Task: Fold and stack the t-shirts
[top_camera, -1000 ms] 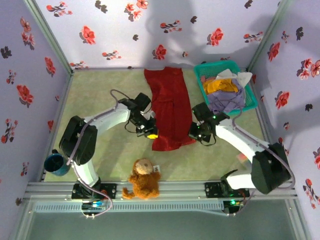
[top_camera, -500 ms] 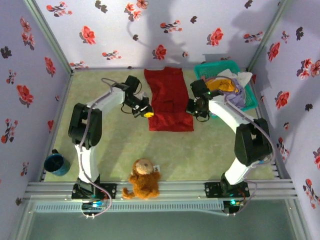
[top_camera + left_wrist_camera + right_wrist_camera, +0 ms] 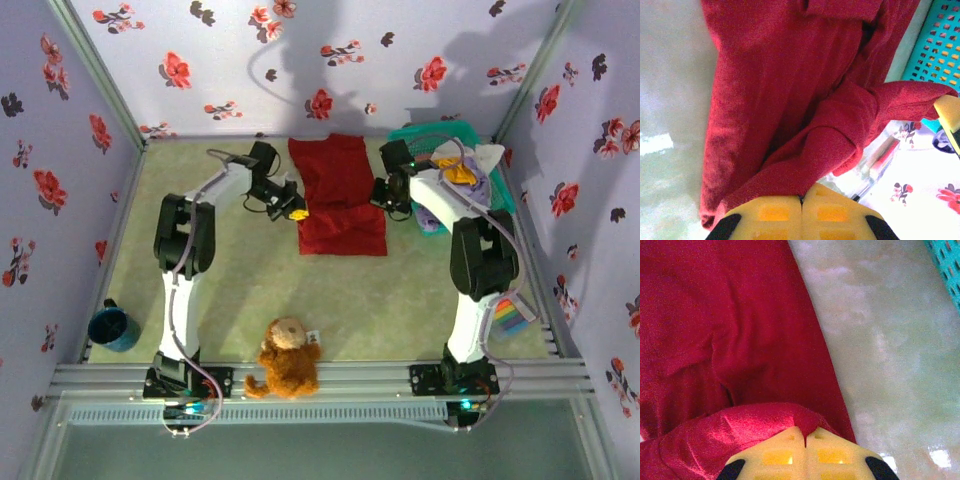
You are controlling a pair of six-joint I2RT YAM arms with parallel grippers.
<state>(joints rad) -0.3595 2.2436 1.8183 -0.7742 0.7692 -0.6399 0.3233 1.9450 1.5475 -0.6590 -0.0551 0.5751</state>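
large plain deep-red cloth t-shirt lies on the pale green table mat at abt 12 o'clock of the table's middle, far end near the back wall, w/ a crease running across it at the grippers' level. left gripper sits at the shirt's 9 o'clock edge, right gripper at its 3 o'clock edge. left wrist cam: yellow fingers of the left gripper are pressed together w/ a bunched fold of the red shirt pinched between them, the cloth lifted in a ridge running off toward 2 o'clock. right wrist cam: right gripper fingers likewise closed tight on a raised lip of the red cloth, the rest of the shirt flat on the mat beyond. teal plastic mesh basket stands just beside the shirt at 2 o'clock, its wall showing in the left wrist cam and the right wrist cam; inside are a mustard-orange shirt, a lavender shirt and a white shirt, heaped together. brown plush teddy toy sits at 6 o'clock by the near rail, well apart from the shirt. dark blue mug at 8 o'clock, by the left arm's base.
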